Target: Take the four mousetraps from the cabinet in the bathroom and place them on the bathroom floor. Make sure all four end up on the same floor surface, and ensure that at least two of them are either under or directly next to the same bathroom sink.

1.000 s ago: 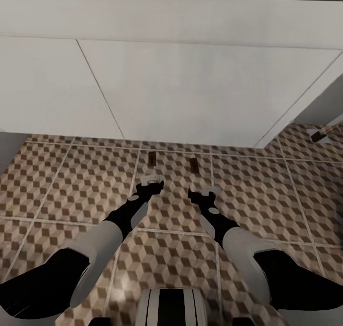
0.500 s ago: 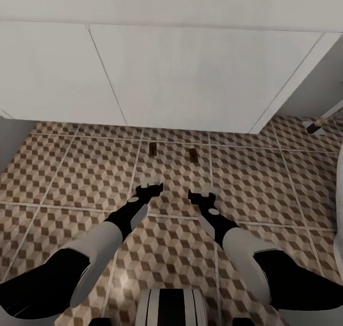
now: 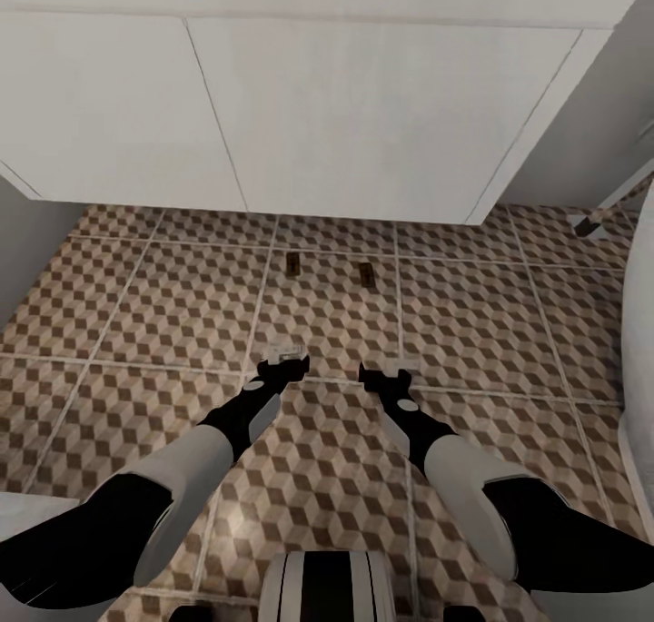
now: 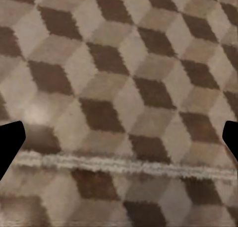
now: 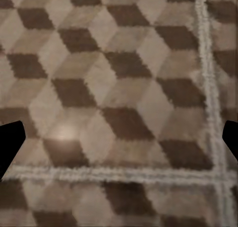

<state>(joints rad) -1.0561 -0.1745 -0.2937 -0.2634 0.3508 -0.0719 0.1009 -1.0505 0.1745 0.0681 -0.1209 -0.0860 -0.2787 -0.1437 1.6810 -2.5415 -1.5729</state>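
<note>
Two mousetraps lie flat on the bathroom floor (image 3: 136,304) just in front of the sink (image 3: 363,104), one on the left (image 3: 293,263) and one on the right (image 3: 366,274). The sink's white front panels span the back of the head view. My left gripper (image 3: 283,360) and right gripper (image 3: 386,372) hover low over the tiles, well short of the traps, both open and holding nothing. In the left wrist view the dark fingertips (image 4: 10,142) stand wide apart over bare cube-pattern tile. The right wrist view has its fingertips (image 5: 10,140) spread the same way. The cabinet is in view.
A white curved tub edge (image 3: 640,331) rises at the right. A small dark-headed tool on a pale handle (image 3: 590,222) lies at the far right by the sink's corner. A grey wall (image 3: 27,232) closes the left side.
The whole view has shifted as I back away from the sink: the two traps now lie farther from my grippers. The arms keep the same pose, both grippers open.
</note>
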